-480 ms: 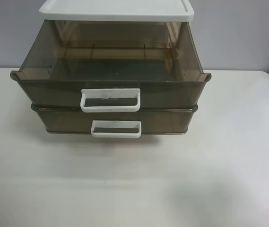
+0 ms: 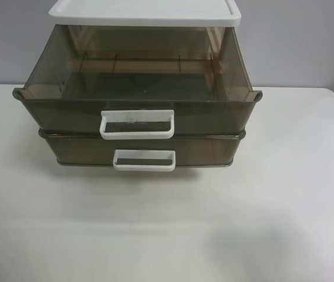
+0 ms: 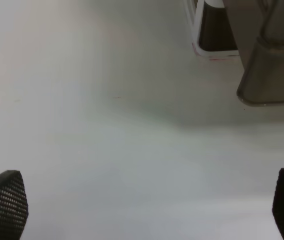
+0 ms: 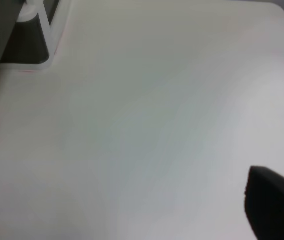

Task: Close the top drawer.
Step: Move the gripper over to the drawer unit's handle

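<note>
The top drawer [image 2: 67, 108] is smoky-brown translucent plastic and stands pulled far out of the unit, empty inside. Its white loop handle [image 2: 137, 115] has grey scuff marks and faces the camera. Neither arm shows in the exterior high view. My left gripper [image 3: 146, 210] is open above bare table, with a brown drawer corner [image 3: 271, 75] and the unit's white frame [image 3: 195, 30] ahead of it; I cannot tell which drawer the corner belongs to. My right gripper [image 4: 129, 215] is open above bare table, with the unit's white frame and a brown drawer at the edge of its view.
The lower brown drawer [image 2: 84, 150] with a clean white handle [image 2: 144, 168] sits under the top one, pushed further in. A white lid [image 2: 143, 12] tops the unit. The white table [image 2: 167, 235] stretches in front; a grey wall stands behind.
</note>
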Tool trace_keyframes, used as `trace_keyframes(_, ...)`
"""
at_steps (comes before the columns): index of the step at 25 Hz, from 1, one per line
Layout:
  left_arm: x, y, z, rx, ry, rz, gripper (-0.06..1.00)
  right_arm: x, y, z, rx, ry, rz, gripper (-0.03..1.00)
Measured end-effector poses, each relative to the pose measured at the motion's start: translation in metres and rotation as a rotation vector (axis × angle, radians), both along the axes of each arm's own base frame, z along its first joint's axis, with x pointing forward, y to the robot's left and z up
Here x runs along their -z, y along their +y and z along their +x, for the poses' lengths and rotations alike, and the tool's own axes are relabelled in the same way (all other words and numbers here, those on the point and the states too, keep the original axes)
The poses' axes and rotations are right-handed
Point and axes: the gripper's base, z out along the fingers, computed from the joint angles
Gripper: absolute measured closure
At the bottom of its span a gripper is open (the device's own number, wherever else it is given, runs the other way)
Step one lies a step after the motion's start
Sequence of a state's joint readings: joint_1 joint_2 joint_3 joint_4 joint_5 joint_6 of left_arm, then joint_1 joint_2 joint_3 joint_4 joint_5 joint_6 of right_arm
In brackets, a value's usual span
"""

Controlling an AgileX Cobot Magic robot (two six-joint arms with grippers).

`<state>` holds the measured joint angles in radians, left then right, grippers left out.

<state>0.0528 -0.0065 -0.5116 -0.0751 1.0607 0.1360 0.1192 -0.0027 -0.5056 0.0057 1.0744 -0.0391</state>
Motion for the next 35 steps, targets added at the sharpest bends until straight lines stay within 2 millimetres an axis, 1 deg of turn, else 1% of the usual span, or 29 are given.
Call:
trace_keyframes(5,0.0,0.0,0.0,0.0,0.0,0.0,-0.05,-0.001,0.0,0.0,-0.002,0.002,-0.001,-0.03)
trace_keyframes(6,0.0,0.0,0.0,0.0,0.0,0.0,-0.05,-0.004,0.0,0.0,-0.007,0.01,-0.008,-0.03)
trace_keyframes(8,0.0,0.0,0.0,0.0,0.0,0.0,-0.05,-0.017,0.001,0.005,-0.03,0.03,-0.041,-0.03)
trace_keyframes(10,0.0,0.0,0.0,0.0,0.0,0.0,-0.05,-0.036,0.004,0.01,-0.073,0.048,-0.082,-0.03)
trace_keyframes(14,0.0,0.0,0.0,0.0,0.0,0.0,-0.05,-0.074,0.012,0.026,-0.212,0.047,-0.074,-0.03)
trace_keyframes(18,0.0,0.0,0.0,0.0,0.0,0.0,-0.05,-0.101,0.024,0.047,-0.375,0.072,-0.085,-0.03)
trace_keyframes(20,0.0,0.0,0.0,0.0,0.0,0.0,-0.05,-0.109,0.033,0.057,-0.461,0.1,-0.096,-0.03)
trace_keyframes(24,0.0,0.0,0.0,0.0,0.0,0.0,-0.05,-0.119,0.061,0.078,-0.644,0.158,-0.139,-0.03)
trace_keyframes(26,0.0,0.0,0.0,0.0,0.0,0.0,-0.05,-0.12,0.08,0.087,-0.73,0.196,-0.17,-0.03)
trace_keyframes(29,0.0,0.0,0.0,0.0,0.0,0.0,-0.05,-0.121,0.111,0.095,-0.853,0.236,-0.225,-0.03)
trace_keyframes(33,0.0,0.0,0.0,0.0,0.0,0.0,-0.05,-0.114,0.156,0.098,-0.999,0.3,-0.299,-0.03)
trace_keyframes(35,0.0,0.0,0.0,0.0,0.0,0.0,-0.05,-0.11,0.18,0.095,-1.06,0.321,-0.341,-0.03)
